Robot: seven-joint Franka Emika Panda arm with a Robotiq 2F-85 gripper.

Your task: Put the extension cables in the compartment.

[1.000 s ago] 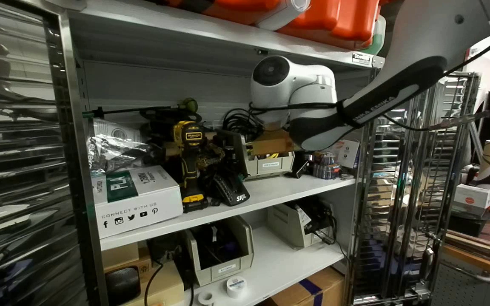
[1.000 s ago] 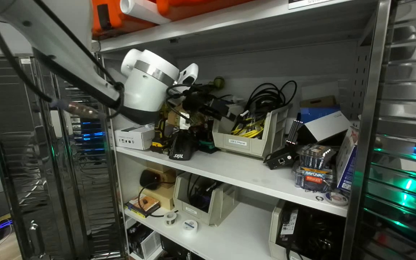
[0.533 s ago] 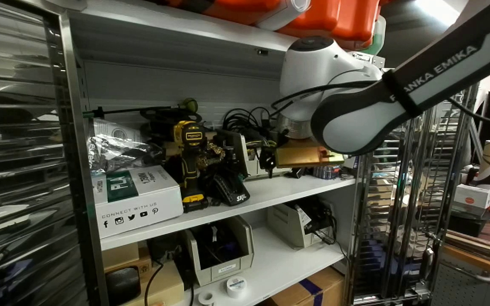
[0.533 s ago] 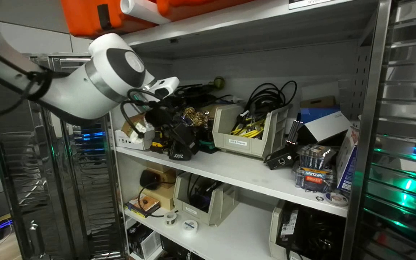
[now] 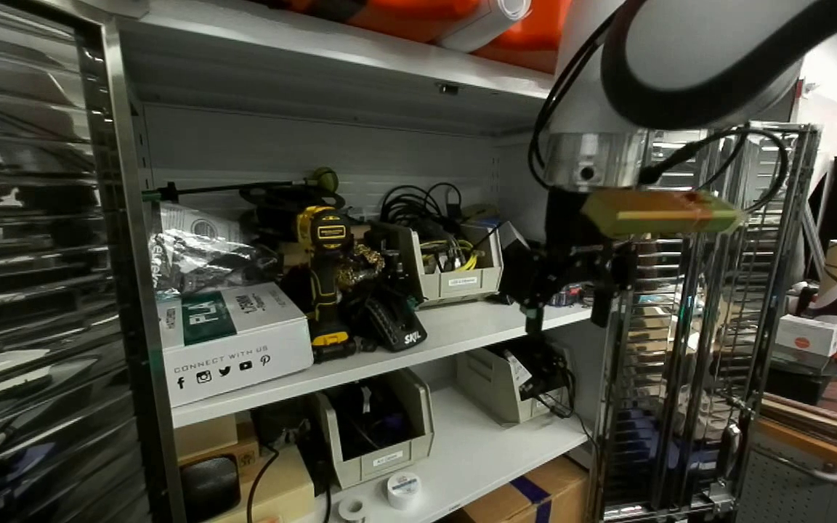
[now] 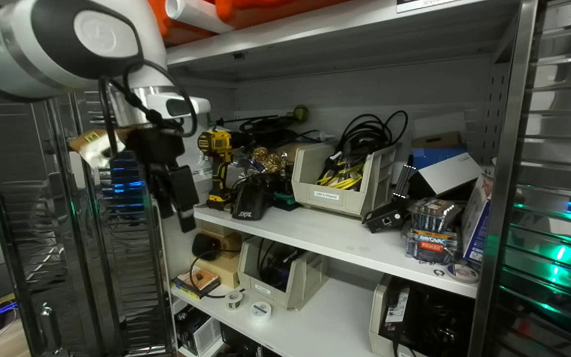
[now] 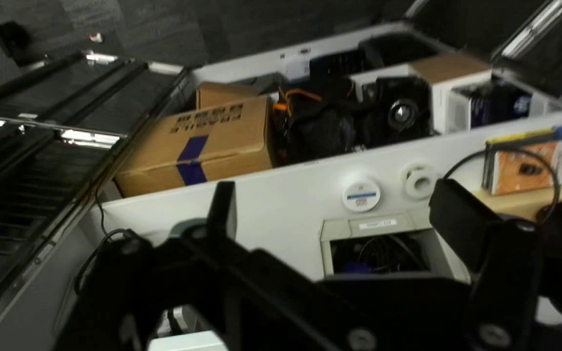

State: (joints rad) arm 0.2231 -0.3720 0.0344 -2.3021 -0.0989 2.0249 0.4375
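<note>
White cabinet (image 5: 302,145) with glossy slatted doors (image 5: 33,290), dark grey floor (image 7: 164,29), wood-topped bench (image 5: 789,487) nearby.

In the wrist view the gripper (image 7: 337,207) fills the lower part, its two fingers (image 7: 461,219) standing wide apart. In the gap shows a white shelf (image 7: 281,212) bearing a white disc (image 7: 361,194) with a printed top, a spool (image 7: 412,180) near it, and a bin (image 7: 344,229) of dark cables (image 7: 383,251). Higher up are a brown box (image 7: 232,139) with blue tape (image 7: 192,151) and, well to its right, an orange-fronted package (image 7: 530,168). A metal door (image 7: 86,136) stands at the upper left.
</note>
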